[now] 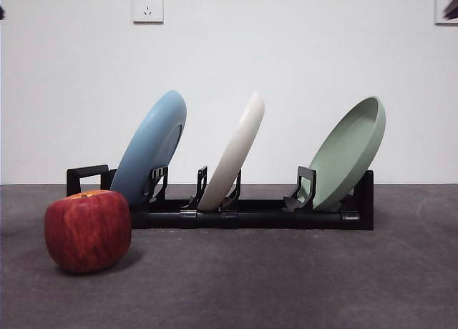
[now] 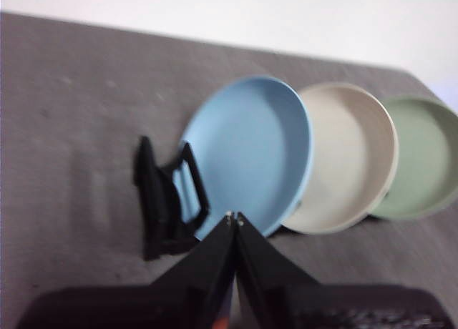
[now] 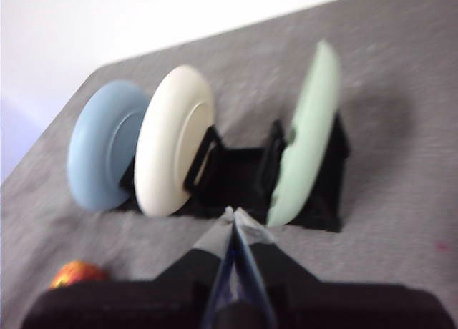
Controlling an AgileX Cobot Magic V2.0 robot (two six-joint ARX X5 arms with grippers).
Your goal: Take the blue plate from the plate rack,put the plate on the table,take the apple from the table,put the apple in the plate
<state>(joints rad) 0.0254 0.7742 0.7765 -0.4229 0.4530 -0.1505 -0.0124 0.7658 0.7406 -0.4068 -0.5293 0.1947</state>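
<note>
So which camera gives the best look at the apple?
The front view: the apple sits near and large on the table, whole and sharp. The right wrist view catches only a small blurred bit. The left wrist view shows just a speck of it at the bottom edge.

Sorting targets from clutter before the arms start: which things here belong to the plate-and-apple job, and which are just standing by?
Job:
blue plate, in the rack
plate rack
apple, on the table
left gripper, right gripper: shut, empty

Standing by:
cream-white plate
sage-green plate
wall socket
</note>
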